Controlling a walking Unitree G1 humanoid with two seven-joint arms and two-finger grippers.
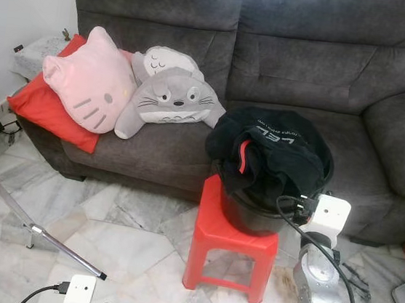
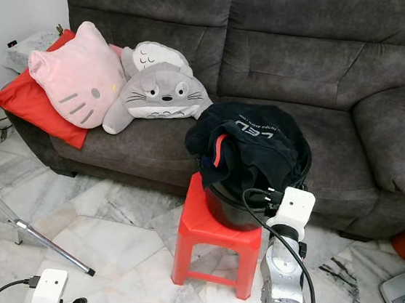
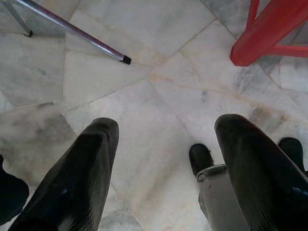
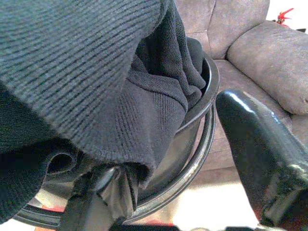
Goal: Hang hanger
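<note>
On the red plastic stool (image 1: 234,237), at 12 o'clock from the robot, stands a black round bucket (image 4: 202,120) heaped with dark knitted clothing (image 1: 272,151). The right gripper (image 4: 168,192) reaches in at the rim, fingers apart, one under the cloth. No hanger can be made out; it is presumably buried. Advance slowly and close only on a rigid part, not on fabric. The left gripper (image 3: 166,163) hangs spread above the floor. Count: one stool, one bucket, four cushions (image 1: 93,84).
</note>
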